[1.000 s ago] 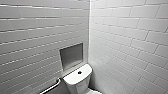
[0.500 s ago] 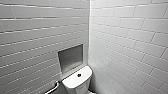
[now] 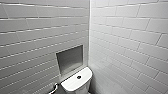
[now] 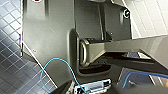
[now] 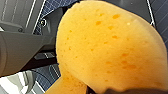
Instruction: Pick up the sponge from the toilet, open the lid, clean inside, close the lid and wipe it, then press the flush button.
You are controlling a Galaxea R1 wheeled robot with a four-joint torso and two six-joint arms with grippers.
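Note:
The toilet stands in the corner of two white tiled walls, low in the head view, which cuts it off below the tank. The flush button is a small dark round spot in the middle of the white tank top. The orange sponge looms very large and porous in the right wrist view, and my right gripper is shut on it. My left gripper is open and holds nothing that I can see.
A grey recessed niche sits in the wall just above the tank. A shiny metal fitting hangs left of the tank. Dark square floor tiles and a blue cable show in the left wrist view.
The whole head picture has shifted slightly, so the tank sits a little lower in it; the camera moved. Nothing in the scene itself has changed.

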